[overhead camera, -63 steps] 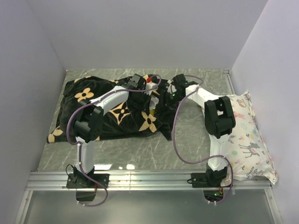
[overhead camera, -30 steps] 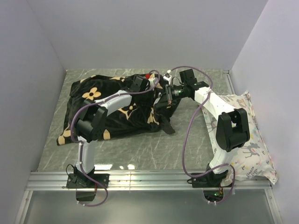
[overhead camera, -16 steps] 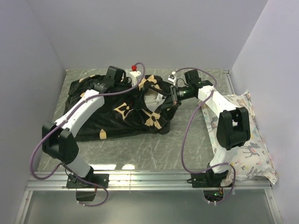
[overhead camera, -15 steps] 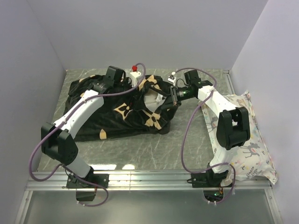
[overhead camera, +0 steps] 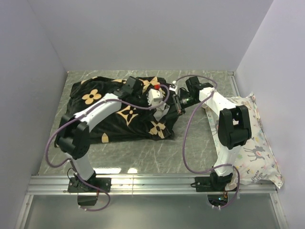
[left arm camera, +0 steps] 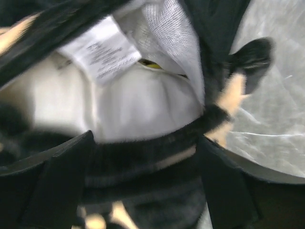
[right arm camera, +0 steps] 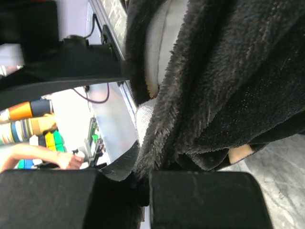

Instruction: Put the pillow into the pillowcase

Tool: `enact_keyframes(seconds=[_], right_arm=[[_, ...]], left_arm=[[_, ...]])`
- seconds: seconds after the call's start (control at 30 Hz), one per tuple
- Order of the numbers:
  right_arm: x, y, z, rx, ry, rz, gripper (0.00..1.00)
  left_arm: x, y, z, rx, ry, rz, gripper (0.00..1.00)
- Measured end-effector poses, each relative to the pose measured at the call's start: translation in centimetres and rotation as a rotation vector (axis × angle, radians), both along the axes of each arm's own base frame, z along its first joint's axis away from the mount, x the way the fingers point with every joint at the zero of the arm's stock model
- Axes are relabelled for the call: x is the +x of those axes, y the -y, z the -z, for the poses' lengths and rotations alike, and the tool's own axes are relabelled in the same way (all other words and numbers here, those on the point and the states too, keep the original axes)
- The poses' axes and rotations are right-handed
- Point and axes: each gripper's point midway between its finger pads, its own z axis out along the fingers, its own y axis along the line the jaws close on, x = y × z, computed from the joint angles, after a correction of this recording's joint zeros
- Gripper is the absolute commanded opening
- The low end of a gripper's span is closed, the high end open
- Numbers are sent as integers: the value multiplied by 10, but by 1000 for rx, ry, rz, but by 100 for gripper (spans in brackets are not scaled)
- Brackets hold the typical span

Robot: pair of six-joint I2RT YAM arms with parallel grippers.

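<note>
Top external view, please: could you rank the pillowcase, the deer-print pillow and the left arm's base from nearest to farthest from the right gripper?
Measured from the right gripper:
1. The pillowcase: pinched at its open end by that gripper, spreading away to the left.
2. The deer-print pillow: lying along the right side.
3. The left arm's base: at the near edge, bottom left of the view.

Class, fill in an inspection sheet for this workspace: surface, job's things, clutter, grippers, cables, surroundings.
Surface: green marbled table, metal rail along its near edge.
Job's things: black flower-print pillowcase lying left of centre; white pillow showing inside its opening.
Clutter: deer-print pillow at the right edge.
Grippers: left gripper open, fingers either side of the pillowcase hem; right gripper shut on the pillowcase edge.
Cables: purple cables looping from both arms.
Surroundings: plain walls on three sides.
</note>
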Motion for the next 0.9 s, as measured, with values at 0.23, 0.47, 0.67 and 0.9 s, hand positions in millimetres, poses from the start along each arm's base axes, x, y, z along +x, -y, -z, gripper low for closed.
enact_keyframes(seconds=[0.23, 0.47, 0.67, 0.9], right_arm=[[-5, -16, -13, 3, 40, -60, 0], [-14, -71, 1, 21, 68, -162, 11], [-18, -91, 50, -62, -39, -214, 45], [6, -51, 12, -37, -21, -139, 56]], left_arm=[[-4, 10, 48, 112, 2, 110, 0], [-29, -42, -5, 41, 45, 18, 1], [-65, -62, 2, 61, -44, -32, 42], [-49, -80, -11, -2, -159, -257, 58]])
